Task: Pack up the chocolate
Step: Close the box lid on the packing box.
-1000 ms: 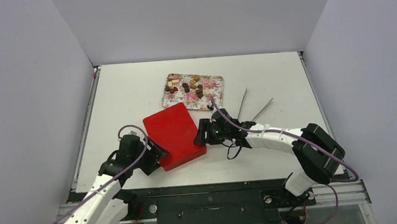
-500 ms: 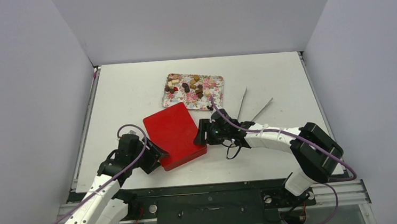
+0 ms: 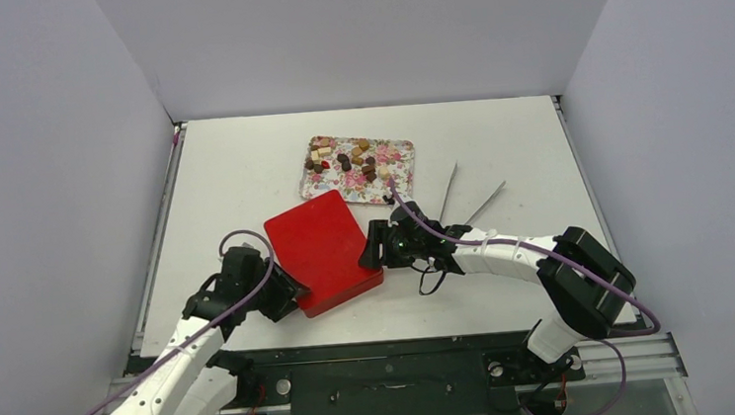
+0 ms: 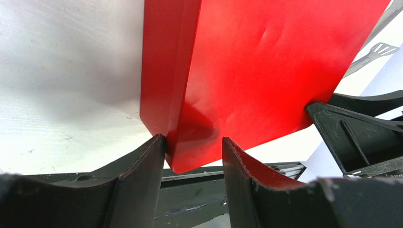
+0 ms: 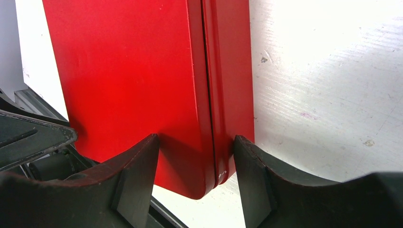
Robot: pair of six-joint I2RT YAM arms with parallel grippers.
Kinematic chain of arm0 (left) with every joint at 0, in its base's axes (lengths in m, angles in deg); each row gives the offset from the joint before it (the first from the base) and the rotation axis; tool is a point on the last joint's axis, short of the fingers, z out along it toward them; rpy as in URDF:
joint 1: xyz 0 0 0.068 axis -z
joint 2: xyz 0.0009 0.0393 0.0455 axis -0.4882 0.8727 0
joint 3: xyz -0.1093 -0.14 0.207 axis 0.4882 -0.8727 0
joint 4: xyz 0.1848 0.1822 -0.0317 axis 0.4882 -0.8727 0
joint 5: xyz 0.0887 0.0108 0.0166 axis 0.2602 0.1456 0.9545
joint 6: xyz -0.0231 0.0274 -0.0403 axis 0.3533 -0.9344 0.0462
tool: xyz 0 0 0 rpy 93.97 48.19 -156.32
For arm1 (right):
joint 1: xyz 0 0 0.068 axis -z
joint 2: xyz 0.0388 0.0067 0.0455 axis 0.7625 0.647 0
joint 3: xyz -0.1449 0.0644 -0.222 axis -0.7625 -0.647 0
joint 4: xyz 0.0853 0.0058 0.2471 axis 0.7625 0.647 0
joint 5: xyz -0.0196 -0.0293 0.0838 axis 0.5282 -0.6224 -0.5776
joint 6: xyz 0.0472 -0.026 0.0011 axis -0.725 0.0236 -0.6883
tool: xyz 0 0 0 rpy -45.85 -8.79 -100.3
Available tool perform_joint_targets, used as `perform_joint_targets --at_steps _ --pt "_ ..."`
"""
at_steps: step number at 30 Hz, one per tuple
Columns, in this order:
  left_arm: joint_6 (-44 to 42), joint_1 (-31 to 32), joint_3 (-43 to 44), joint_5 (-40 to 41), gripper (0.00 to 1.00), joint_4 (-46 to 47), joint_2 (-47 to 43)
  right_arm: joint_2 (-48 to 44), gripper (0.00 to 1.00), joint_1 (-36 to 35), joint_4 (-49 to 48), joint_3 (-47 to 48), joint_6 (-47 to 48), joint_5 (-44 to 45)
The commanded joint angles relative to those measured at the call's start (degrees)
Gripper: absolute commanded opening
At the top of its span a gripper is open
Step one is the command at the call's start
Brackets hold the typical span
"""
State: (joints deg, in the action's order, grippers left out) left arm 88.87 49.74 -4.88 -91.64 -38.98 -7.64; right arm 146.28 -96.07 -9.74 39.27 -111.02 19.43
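- The chocolate (image 3: 350, 158) is seen lying loose on a flowered tray (image 3: 398, 181) at the far middle of the table (image 3: 232, 169).
- The pieces are kept well apart from both grippers, past the far side of a red box (image 3: 319, 249). They are nearer to the right gripper (image 3: 375, 247) than to the left gripper (image 3: 289, 293).
- The pieces are spread in a band along the tray's long side, which is laid left to right with its right end a bit nearer. Which way each piece points is too small to be told.
- The near left corner of the red box is pinched between the left gripper's fingers (image 4: 152, 166).
- The right edge of the box is pinched between the right gripper's fingers (image 5: 142, 166).
- Two metal tongs (image 3: 451, 192) are laid to the right of the tray.
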Motion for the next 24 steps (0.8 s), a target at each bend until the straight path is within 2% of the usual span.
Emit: perform_joint_targets --at_steps 1,6,12,18,21,24 --pt "0.09 0.0 3.56 -2.73 0.43 4.43 0.72 0.79 0.53 -1.32 -2.63 1.33 -0.6 -1.31" --pt "-0.51 0.05 3.47 -1.83 0.42 4.08 2.15 0.34 0.52 -1.26 -2.99 0.44 -0.73 -0.99" --pt "-1.36 0.05 5.6 0.19 0.42 1.31 3.8 -0.39 0.42 -0.94 -4.66 -1.75 -1.44 -1.23" --pt "-2.44 0.33 7.81 1.23 0.45 -0.33 5.94 -0.94 0.36 -0.89 -6.4 -3.23 -2.07 -1.98" --pt "-2.77 0.89 8.76 1.96 0.47 -0.81 6.81 -1.32 0.36 -0.89 -5.96 -3.04 -1.46 -2.24" --pt "-3.04 1.69 10.21 2.57 0.47 -1.4 7.46 -1.98 0.43 -1.13 -4.06 -2.06 -0.3 -1.38"
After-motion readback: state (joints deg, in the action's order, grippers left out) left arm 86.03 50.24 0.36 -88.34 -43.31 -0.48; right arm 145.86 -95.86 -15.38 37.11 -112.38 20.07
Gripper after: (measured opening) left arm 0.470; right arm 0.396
